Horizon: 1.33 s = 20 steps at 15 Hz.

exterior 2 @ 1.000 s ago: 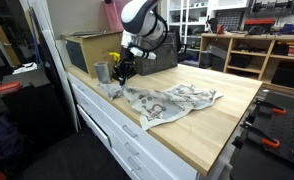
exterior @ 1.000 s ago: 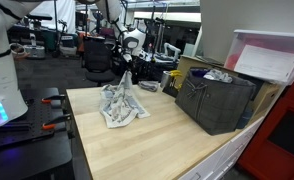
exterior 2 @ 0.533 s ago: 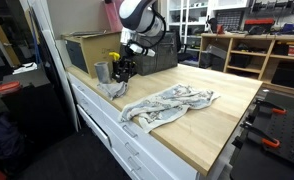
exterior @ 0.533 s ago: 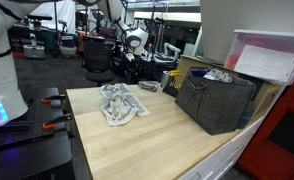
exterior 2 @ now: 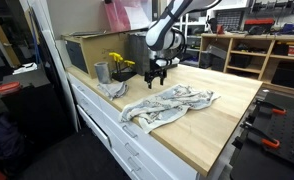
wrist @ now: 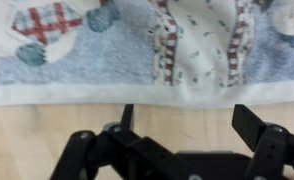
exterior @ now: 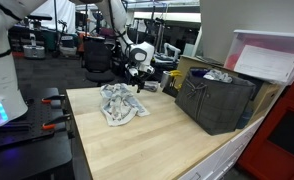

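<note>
**Mia:** What is hard to see?

**Ben:** In the wrist view the towel (wrist: pixel 147 50) is cut off at the top and at both sides. I can only see its hem and some snowman pictures. The pincer (wrist: pixel 185 112) looks dark and blurry at 6 o'clock.

**Mia:** Is the pincer pinching anything?

**Ben:** No. Its two fingers (wrist: pixel 127 115) stand wide apart, let go, with nothing between them. Under them is bare wood of the table (wrist: pixel 47 125).

**Mia:** Where is the towel?

**Ben:** It lies crumpled on the wooden table (exterior: pixel 157 135). In the wrist view it is at 12 o'clock from the pincer, just beside the fingertips. In one exterior view the pincer (exterior 2: pixel 157 75) hangs off the right side of the towel (exterior 2: pixel 172 103), in the other by its far edge. They do not touch.

**Mia:** Are there boxes or cups?

**Ben:** Yes. A black crate (exterior: pixel 215 105) stands on the table at 3 o'clock from the towel (exterior: pixel 117 103), well apart from it. A pale bundle of cloth (exterior: pixel 215 75) pokes out of its top. What is deeper inside is hidden by its walls.

**Mia:** Anything more?

**Ben:** A metal cup (exterior 2: pixel 102 72) stands at 9 o'clock from the pincer in an exterior view. I cannot see into it. A small yellow thing (exterior 2: pixel 120 62) is near it, too small to name.
</note>
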### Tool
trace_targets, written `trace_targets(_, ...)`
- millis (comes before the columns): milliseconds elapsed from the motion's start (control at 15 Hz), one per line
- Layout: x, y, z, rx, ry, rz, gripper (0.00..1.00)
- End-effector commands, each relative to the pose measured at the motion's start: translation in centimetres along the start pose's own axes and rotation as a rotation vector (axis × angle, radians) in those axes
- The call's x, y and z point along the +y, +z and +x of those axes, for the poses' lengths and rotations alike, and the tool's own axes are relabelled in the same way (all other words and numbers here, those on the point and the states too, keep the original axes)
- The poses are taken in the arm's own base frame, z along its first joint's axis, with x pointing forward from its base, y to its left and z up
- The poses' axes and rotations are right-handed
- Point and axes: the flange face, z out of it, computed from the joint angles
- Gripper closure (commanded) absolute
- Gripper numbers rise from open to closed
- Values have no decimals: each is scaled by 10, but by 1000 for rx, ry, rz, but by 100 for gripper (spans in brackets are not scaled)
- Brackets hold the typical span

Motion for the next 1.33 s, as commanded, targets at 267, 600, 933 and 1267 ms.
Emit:
trace_targets(267,116,16,-28,-33,250,-69,0)
trace_targets(600,146,32,-36,-61,279,-115,0)
trace_targets(933,164,43,-35,-60,293,-143,25)
trace_targets(1267,167,41,-36,-55,304,-145,57)
